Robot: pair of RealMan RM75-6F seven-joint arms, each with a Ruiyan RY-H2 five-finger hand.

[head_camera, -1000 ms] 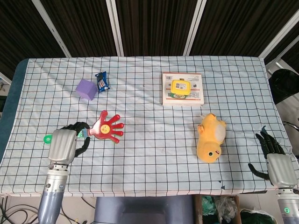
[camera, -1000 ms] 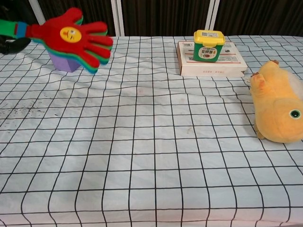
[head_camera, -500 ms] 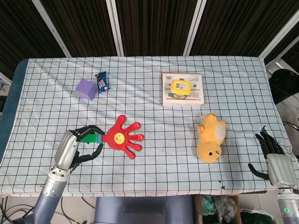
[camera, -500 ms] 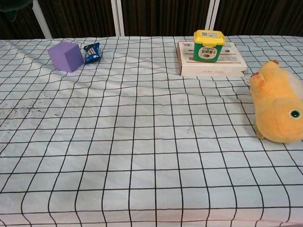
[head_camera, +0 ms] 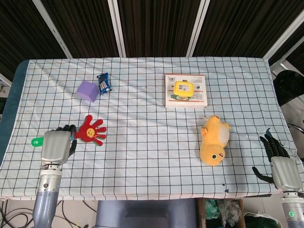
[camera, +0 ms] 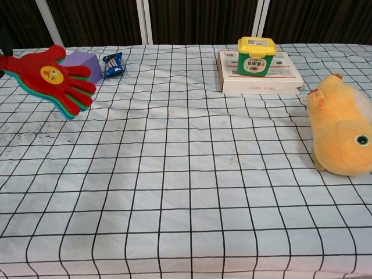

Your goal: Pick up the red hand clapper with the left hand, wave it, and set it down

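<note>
Clapper (head_camera: 90, 130): swung back left since half a second ago, gripped by its handle in left robot hand (head_camera: 56, 146), above counter (head_camera: 152, 156). Right robot hand (head_camera: 280, 164): fingers apart, holding nothing.

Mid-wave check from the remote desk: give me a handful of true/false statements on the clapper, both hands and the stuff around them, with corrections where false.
1. The left hand holds the red hand clapper. True.
2. The right hand holds the yellow plush toy. False: it holds nothing, near the table's right edge, apart from the toy.
3. The green and yellow tub stands on the flat box. True.
4. The purple cube lies right of the plush toy. False: it lies far to the left, beside the small blue packet.
5. In the chest view the clapper partly hides the purple cube. True.
</note>
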